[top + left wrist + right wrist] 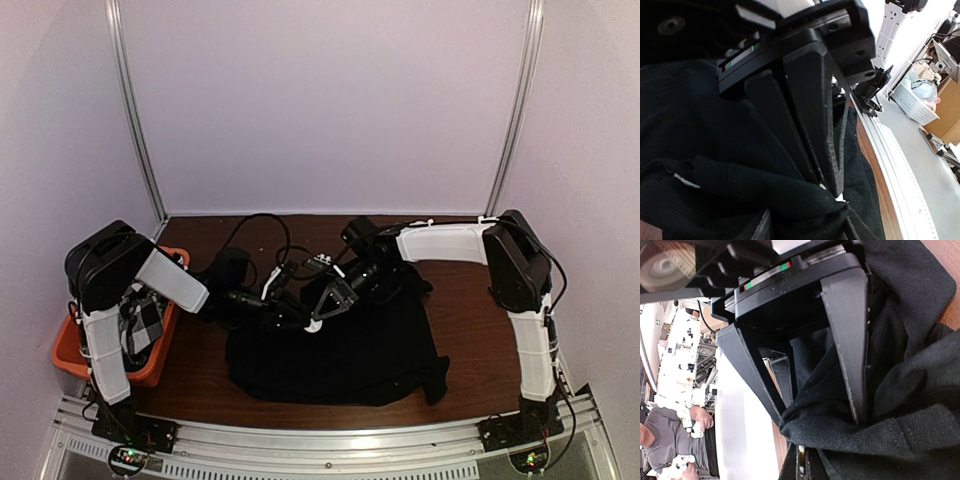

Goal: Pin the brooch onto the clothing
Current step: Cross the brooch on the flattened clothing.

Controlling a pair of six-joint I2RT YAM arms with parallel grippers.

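Note:
The clothing (pixel 350 360), a black T-shirt, lies crumpled on the middle of the table. Both grippers meet tip to tip at its upper left edge. My left gripper (pixel 298 318) comes in from the left, and its jaws pinch a bunched fold of the clothing (pixel 840 405); in the right wrist view that gripper (pixel 817 420) reaches up from the bottom. My right gripper (pixel 325 305) is open, its tips (pixel 832 190) pressed against the same fold. Of the brooch I see only a pale speck (pixel 840 198) and a metal glint (pixel 801 460) at the tips of the left fingers.
An orange bin (pixel 70 355) at the left edge holds a black-and-white checked cloth (pixel 145 325), under the left arm's elbow. Black cables (pixel 250 240) loop at the back. Bare wooden table (pixel 470 320) lies to the right of the shirt, and a metal rail (pixel 330 440) runs along the front.

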